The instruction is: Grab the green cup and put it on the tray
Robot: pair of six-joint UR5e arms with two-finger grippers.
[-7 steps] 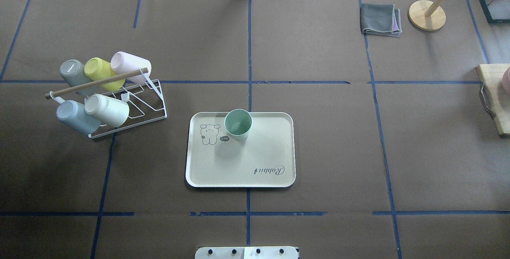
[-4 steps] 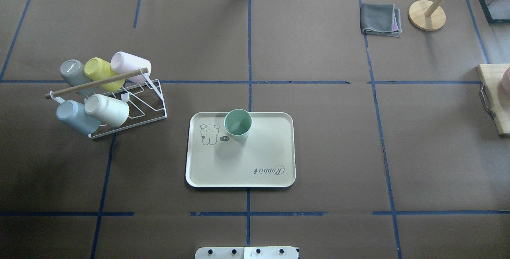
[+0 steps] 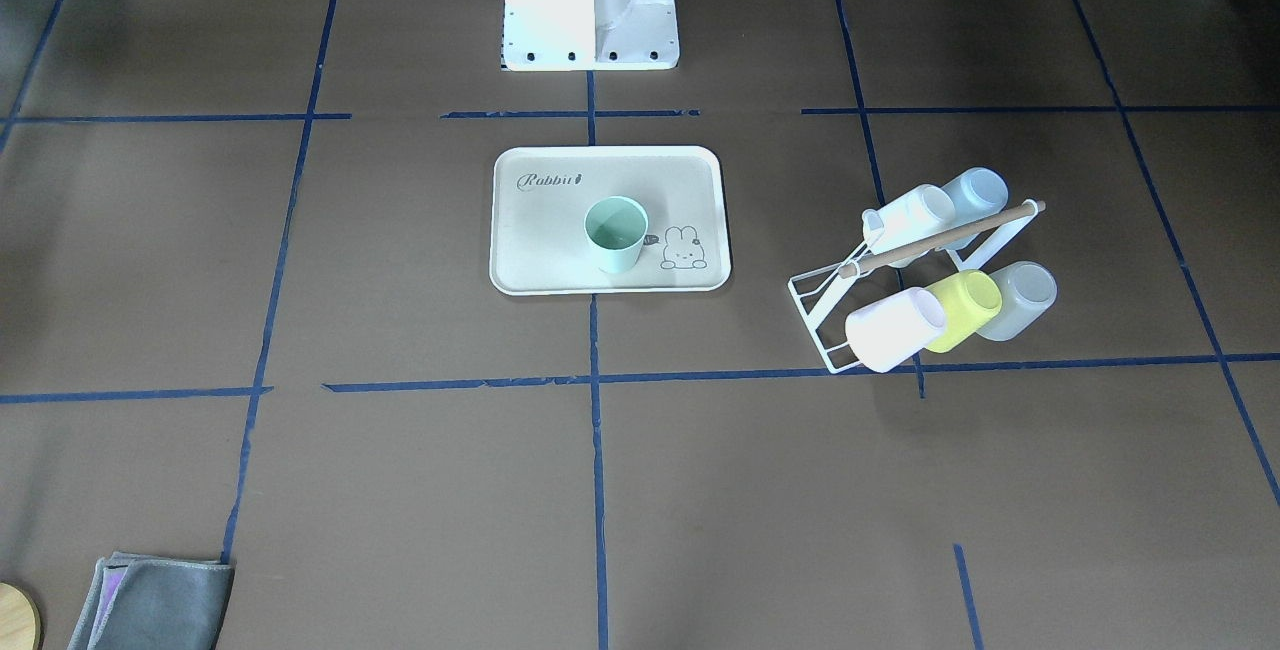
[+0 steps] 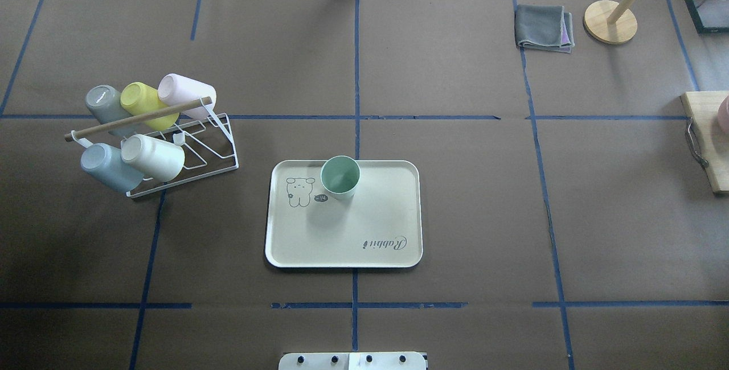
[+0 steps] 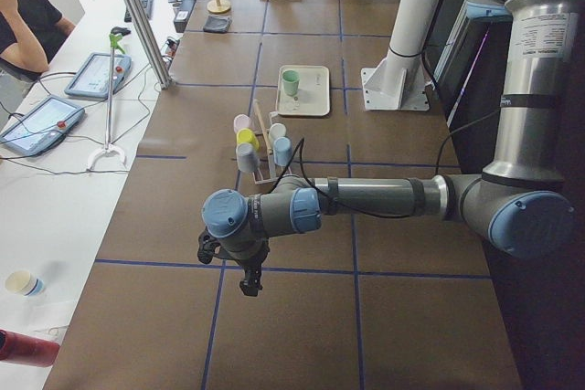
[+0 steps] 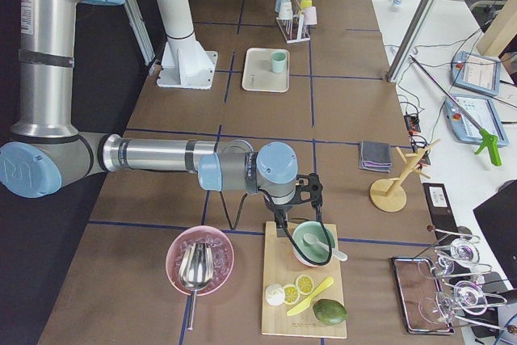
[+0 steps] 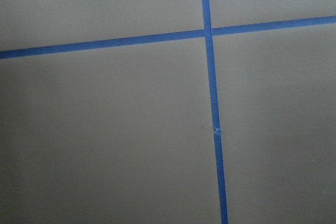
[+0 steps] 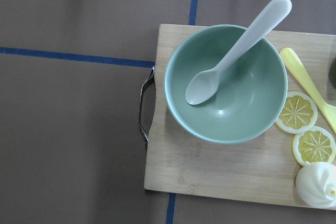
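Note:
The pale green cup (image 4: 340,176) stands upright and empty on the cream tray (image 4: 364,227), beside the bunny drawing near the tray's far rim. The front-facing view shows the same cup (image 3: 615,233) on the tray (image 3: 540,250). Neither gripper is near it. My left gripper (image 5: 249,282) hangs over bare table far to the left of the cup rack, seen only in the exterior left view. My right gripper (image 6: 284,226) hovers above a wooden board at the table's right end, seen only in the exterior right view. I cannot tell whether either is open or shut.
A white wire rack (image 4: 154,136) holding several cups lying on their sides stands left of the tray. A folded grey cloth (image 4: 544,27) and a wooden stand (image 4: 610,21) are at the far right. Below the right wrist, a green bowl (image 8: 226,82) with a spoon rests on the board (image 8: 210,171).

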